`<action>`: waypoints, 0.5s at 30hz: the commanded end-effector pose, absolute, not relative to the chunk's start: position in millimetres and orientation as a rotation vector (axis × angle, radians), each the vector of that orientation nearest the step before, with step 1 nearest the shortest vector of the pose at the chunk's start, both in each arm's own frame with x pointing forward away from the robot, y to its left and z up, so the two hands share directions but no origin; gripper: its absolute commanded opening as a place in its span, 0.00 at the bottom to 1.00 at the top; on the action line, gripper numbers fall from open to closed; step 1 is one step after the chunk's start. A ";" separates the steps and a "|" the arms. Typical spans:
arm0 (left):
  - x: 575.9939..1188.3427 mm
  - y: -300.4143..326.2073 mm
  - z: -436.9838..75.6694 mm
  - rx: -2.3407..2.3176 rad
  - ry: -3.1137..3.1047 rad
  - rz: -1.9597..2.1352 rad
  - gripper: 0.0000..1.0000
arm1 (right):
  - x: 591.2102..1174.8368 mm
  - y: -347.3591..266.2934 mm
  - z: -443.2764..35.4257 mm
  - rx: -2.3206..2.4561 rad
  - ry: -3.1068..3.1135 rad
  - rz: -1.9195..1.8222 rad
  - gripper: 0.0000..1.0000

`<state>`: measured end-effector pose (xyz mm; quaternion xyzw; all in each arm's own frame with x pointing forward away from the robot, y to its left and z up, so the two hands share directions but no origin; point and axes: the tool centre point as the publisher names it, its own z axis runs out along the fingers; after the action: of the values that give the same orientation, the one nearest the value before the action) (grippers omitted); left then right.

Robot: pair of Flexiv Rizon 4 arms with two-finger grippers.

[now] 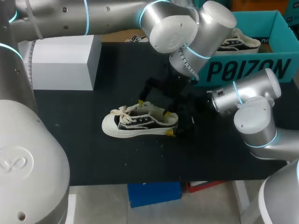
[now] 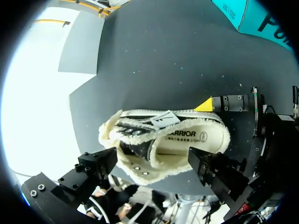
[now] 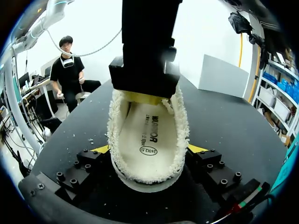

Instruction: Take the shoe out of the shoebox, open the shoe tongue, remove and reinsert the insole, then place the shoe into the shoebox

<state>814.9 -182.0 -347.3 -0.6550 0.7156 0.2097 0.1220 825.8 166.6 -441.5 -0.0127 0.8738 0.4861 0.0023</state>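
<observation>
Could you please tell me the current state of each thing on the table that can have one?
shoe: upright on the table, laced.
insole: seated flat inside the shoe.
shoebox: open, second shoe inside.
left end effector: open, over the shoe's mouth.
right end effector: open, around the shoe's heel.

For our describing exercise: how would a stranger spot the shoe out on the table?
Find the black table. At its middle lies the shoe, cream with black sides. Unlike the second shoe in the teal shoebox, it lies outside.
</observation>
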 end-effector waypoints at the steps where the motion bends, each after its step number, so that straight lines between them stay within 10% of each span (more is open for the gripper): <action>1: 804.3 -170.5 -356.8 -1.930 2.100 0.550 1.00 | 826.9 169.7 -443.3 -0.038 2.745 1.519 0.00; 15: 800.1 -150.8 -360.5 -1.976 2.077 0.399 1.00 | 826.9 169.7 -443.3 -0.038 2.745 1.519 0.00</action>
<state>800.1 -156.2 -355.0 -0.6755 0.7087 0.1504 0.1374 825.9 166.9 -440.4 -0.0132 0.8745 0.4849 0.0018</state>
